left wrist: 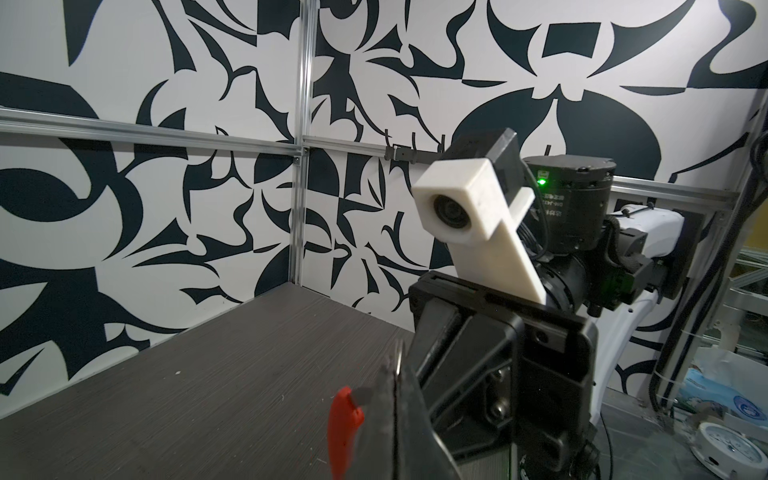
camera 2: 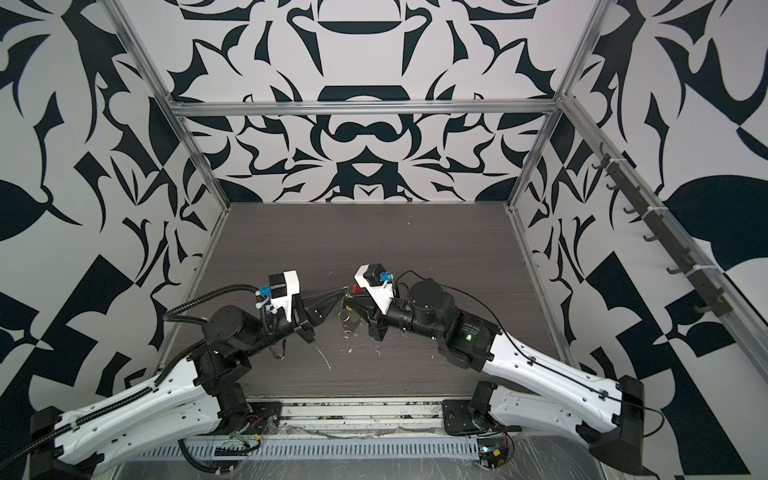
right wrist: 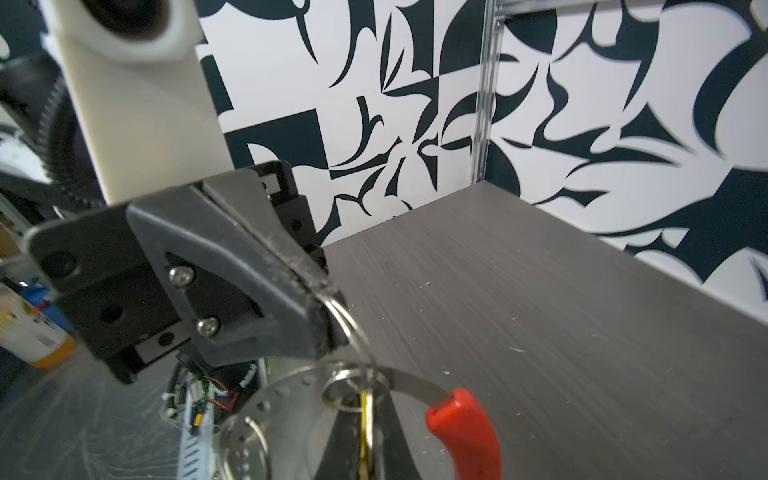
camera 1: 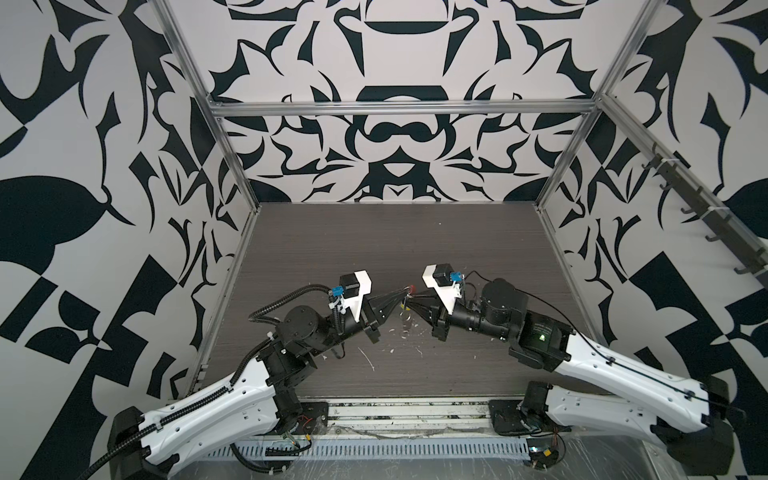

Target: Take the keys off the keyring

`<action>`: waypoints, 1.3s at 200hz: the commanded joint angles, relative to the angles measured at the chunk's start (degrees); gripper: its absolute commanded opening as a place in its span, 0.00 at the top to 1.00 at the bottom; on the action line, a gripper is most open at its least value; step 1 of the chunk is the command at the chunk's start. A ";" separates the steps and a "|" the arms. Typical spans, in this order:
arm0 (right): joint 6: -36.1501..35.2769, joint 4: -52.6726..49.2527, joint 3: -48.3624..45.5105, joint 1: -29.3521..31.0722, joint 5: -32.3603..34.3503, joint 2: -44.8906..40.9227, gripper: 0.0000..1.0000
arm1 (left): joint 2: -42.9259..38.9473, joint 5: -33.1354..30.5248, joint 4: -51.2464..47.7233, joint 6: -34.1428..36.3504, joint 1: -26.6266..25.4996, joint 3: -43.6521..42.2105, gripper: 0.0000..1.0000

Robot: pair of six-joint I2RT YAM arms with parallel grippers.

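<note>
Red strip (right wrist: 465, 432), yellow tag (right wrist: 365, 419), silver loop (right wrist: 351, 322), grey hole-dotted hoop (right wrist: 286, 390); dark grey grained table (right wrist: 540, 311); black-and-white patterned walls (right wrist: 415, 62).

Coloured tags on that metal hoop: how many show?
2: red tag at the end of the hoop; yellow tag edge-on between the right fingers. Others may be hidden.
</note>
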 commanded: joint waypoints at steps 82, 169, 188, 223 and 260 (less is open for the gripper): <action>1.27 -0.28 1.29 0.85 3.53 -2.02 1.00 | -3.36 -10.27 -2.02 2.49 -0.58 0.72 1.00; 1.70 -0.71 0.33 0.87 5.89 -3.65 1.00 | -5.52 -16.80 -3.46 3.92 -1.37 0.18 1.00; 1.67 -0.70 0.04 0.87 6.59 -4.07 1.00 | -6.07 -18.10 -3.68 3.92 -1.41 -0.06 1.00; 1.67 -1.06 -0.12 0.87 8.23 -4.86 1.00 | -7.06 -19.36 -4.28 4.00 -1.45 -0.26 1.00; 0.93 -2.52 0.27 0.87 10.43 -5.81 1.00 | -7.88 -19.08 -5.41 4.08 -1.42 -0.09 1.00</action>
